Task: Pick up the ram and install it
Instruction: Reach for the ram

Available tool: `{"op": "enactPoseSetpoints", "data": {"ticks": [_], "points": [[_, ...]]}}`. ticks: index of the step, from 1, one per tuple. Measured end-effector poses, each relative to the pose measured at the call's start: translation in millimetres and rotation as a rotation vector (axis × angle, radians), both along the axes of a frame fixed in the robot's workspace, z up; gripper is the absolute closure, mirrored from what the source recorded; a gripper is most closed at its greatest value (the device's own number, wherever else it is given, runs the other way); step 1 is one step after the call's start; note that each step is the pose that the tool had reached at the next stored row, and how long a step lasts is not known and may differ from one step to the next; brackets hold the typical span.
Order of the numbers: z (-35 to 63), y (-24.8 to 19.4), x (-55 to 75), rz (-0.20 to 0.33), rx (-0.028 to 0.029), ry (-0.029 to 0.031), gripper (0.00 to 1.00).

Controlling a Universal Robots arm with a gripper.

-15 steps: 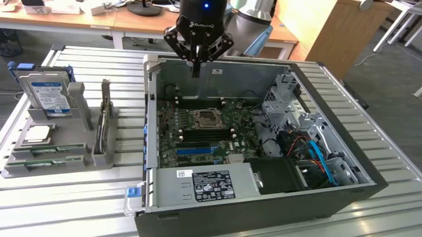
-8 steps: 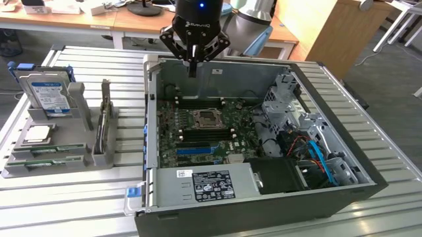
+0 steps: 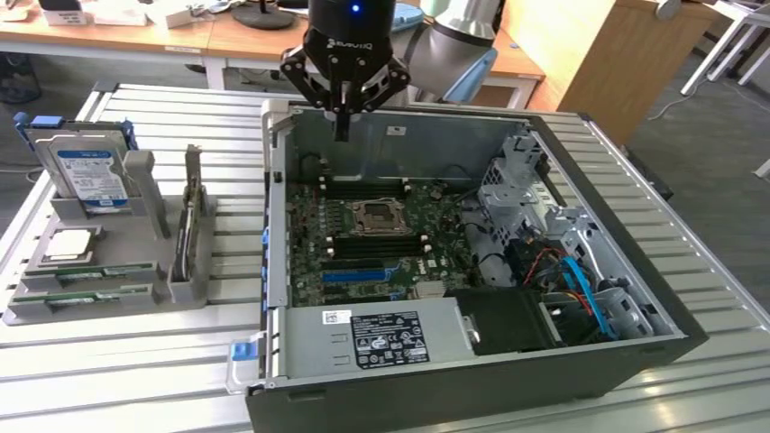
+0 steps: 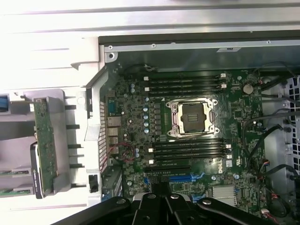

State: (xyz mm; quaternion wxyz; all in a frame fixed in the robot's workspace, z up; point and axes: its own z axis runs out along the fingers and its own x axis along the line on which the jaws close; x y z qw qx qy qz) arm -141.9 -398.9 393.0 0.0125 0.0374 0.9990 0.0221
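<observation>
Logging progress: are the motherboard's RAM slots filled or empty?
Empty: the black slots flanking the CPU socket hold nothing; two ram sticks lie in the gray holder.

The ram (image 3: 99, 271) is a long, thin green stick with small pale marks along its length. It rests level in a slot of the gray holder (image 3: 180, 290) on the table (image 3: 121, 361), at the exterior view's left, outside the open computer case (image 3: 673, 316). A second stick (image 3: 103, 295) just like it lies in the next slot, parallel and just beside it, toward the holder's near edge in that view. Nothing holds or touches either one.
</observation>
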Motion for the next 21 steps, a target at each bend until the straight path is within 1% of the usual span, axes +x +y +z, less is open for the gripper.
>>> {"op": "enactPoseSetpoints", "data": {"ticks": [21], "points": [[-1.1, 0.1, -34.2, 0.0, 0.0, -0.0001, 0.89]]}}
